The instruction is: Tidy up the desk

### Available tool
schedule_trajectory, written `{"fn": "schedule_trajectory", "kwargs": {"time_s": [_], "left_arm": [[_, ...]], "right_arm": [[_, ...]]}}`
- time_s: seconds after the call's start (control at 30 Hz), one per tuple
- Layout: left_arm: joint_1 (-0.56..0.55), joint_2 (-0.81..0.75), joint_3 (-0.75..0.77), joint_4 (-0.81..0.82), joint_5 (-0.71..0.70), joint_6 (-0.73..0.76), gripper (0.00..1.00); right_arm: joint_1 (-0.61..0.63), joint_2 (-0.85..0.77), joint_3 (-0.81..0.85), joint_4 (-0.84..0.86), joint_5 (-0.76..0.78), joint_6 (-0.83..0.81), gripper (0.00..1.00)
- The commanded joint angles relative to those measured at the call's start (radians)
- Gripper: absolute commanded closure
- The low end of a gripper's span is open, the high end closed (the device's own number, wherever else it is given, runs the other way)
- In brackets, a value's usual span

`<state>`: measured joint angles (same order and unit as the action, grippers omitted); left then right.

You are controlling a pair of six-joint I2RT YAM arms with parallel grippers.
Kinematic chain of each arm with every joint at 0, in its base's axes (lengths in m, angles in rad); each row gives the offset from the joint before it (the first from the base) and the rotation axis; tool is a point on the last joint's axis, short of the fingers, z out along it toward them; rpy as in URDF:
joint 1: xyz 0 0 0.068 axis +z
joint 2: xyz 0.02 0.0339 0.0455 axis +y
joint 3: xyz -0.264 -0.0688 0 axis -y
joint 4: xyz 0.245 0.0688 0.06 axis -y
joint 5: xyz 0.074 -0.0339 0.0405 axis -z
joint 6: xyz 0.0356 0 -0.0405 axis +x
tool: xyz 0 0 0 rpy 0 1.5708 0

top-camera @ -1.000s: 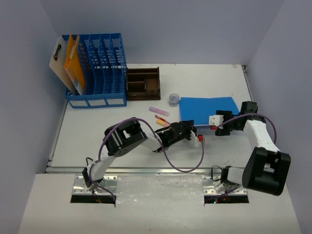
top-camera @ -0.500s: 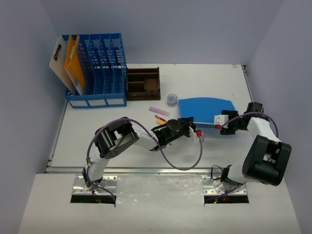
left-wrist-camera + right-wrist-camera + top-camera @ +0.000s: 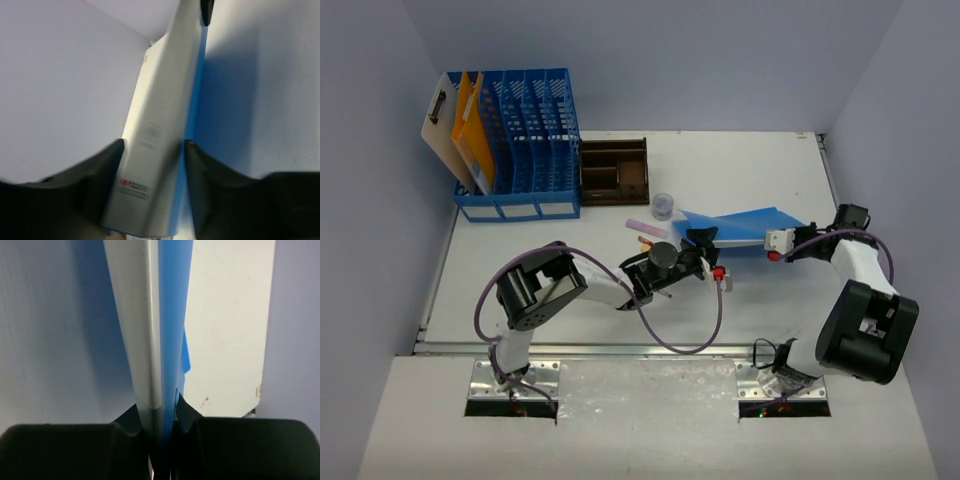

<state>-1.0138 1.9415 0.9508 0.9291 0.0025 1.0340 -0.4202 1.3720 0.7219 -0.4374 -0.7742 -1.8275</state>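
A blue folder (image 3: pixel 745 222) hangs tilted above the off-white desk (image 3: pixel 520 270), its silver-grey inner face showing in both wrist views. My right gripper (image 3: pixel 775 241) is shut on its right edge; in the right wrist view the blue and grey sheets (image 3: pixel 175 315) are pinched tight between the jaws (image 3: pixel 157 410). My left gripper (image 3: pixel 705 240) sits at the folder's left end. In the left wrist view its jaws (image 3: pixel 154 165) stand apart, with the folder (image 3: pixel 165 100) lying loosely between them.
A blue mesh file rack (image 3: pixel 520 140) at the back left holds a clipboard (image 3: pixel 440 125) and an orange folder (image 3: pixel 470 135). Beside it stands a dark-brown tray (image 3: pixel 614 170). A small clear cup (image 3: pixel 663 205), a pink stick (image 3: pixel 646 228) and pens (image 3: pixel 645 243) lie near the left arm.
The folder lay flat and now is lifted and tilted. My right gripper closed on its right edge. My left gripper's jaws opened and the arm rose. The cup shifted slightly left.
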Motion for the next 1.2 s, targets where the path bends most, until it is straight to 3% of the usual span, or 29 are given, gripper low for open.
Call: {"fn": "schedule_trajectory", "kwargs": {"time_s": [0.0, 0.03, 0.13, 0.27, 0.53, 0.77, 1.17], "left_arm": [[0.000, -0.029, -0.023, 0.102, 0.022, 0.026, 0.45], [-0.002, -0.024, -0.012, 0.100, 0.018, 0.034, 0.35], [-0.008, -0.007, 0.028, 0.070, 0.014, 0.043, 0.29], [-0.017, 0.025, 0.086, 0.030, 0.008, 0.041, 0.28], [-0.042, 0.022, 0.134, 0.011, 0.019, 0.031, 0.28], [-0.062, 0.019, 0.154, -0.075, 0.036, 0.021, 0.29], [-0.103, -0.137, 0.009, -0.082, -0.047, 0.011, 0.16]], "right_arm": [[-0.023, -0.040, 0.079, -0.049, -0.060, 0.092, 0.99], [-0.023, -0.059, 0.100, -0.079, -0.072, 0.108, 0.99], [-0.022, -0.091, 0.122, -0.145, -0.088, 0.097, 0.99], [-0.023, -0.152, 0.084, -0.172, -0.097, 0.039, 0.99], [-0.022, -0.255, -0.081, -0.017, -0.105, -0.027, 0.99], [-0.017, -0.268, -0.099, 0.071, -0.077, 0.011, 0.99], [-0.005, -0.235, -0.110, 0.167, 0.026, 0.112, 0.99]]}}
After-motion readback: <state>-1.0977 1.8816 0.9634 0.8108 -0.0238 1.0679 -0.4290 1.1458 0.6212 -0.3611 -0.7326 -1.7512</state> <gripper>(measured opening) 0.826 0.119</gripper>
